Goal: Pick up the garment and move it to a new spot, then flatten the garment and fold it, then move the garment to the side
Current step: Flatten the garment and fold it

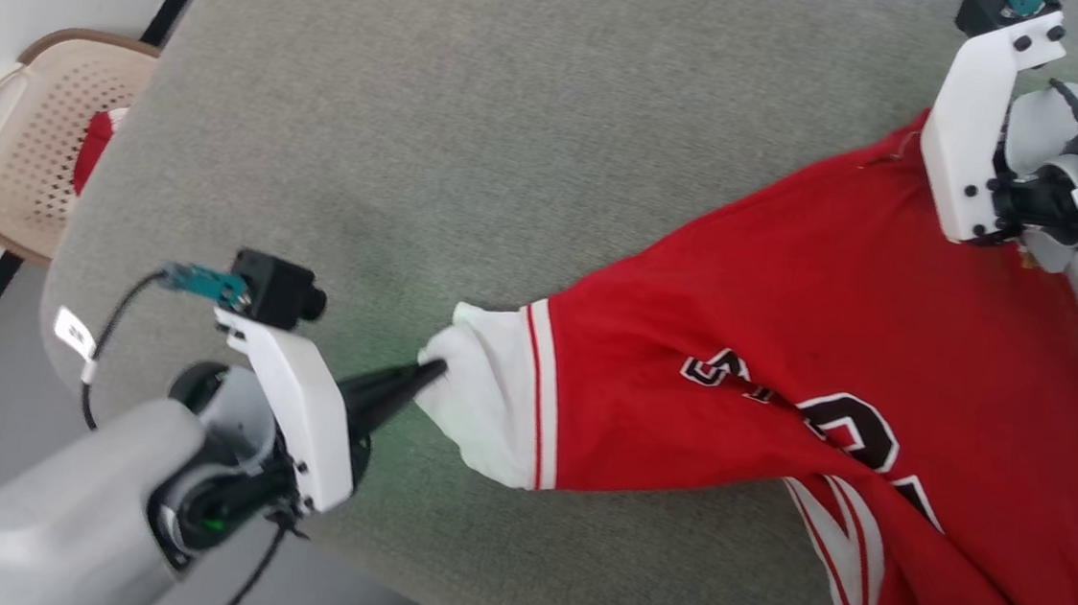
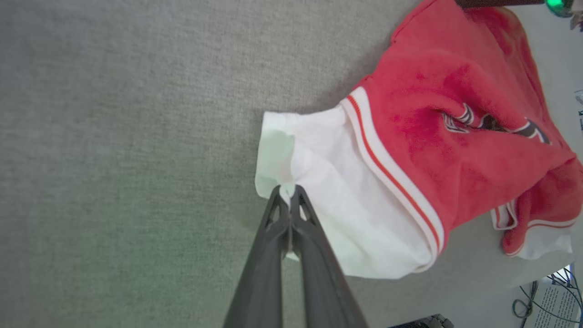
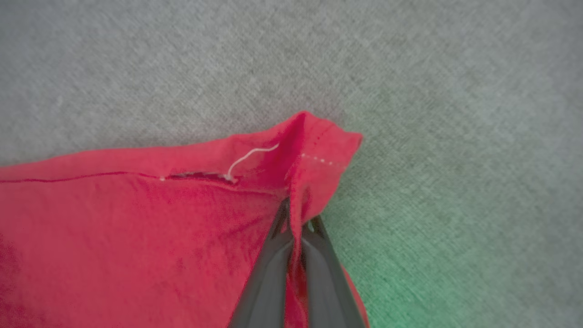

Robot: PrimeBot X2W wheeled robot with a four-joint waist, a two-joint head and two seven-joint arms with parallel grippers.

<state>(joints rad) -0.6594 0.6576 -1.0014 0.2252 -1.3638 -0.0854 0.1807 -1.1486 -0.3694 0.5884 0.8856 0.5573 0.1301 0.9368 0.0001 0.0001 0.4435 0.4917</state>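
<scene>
**Red thin jersey garment [image 1: 786, 341]: the flattening step, I think**

It lies on the grey cloth tabletop [image 1: 469, 95]. The left pincer [image 1: 433, 371] is clamped on a white sleeve end, the right pincer [image 3: 298, 218] on a red corner. Next, I think: pull gently apart, then lay it smooth.

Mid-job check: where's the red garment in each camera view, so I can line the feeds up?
Head view: the garment spans centre to right edge, its white sleeve end pinched by the left tool.
Left wrist view: the garment lies upper right, white sleeve end at centre.
Right wrist view: the garment covers the lower left, a red corner pinched by the right tool.
Shared landmark: the grey cloth surface beneath.
</scene>
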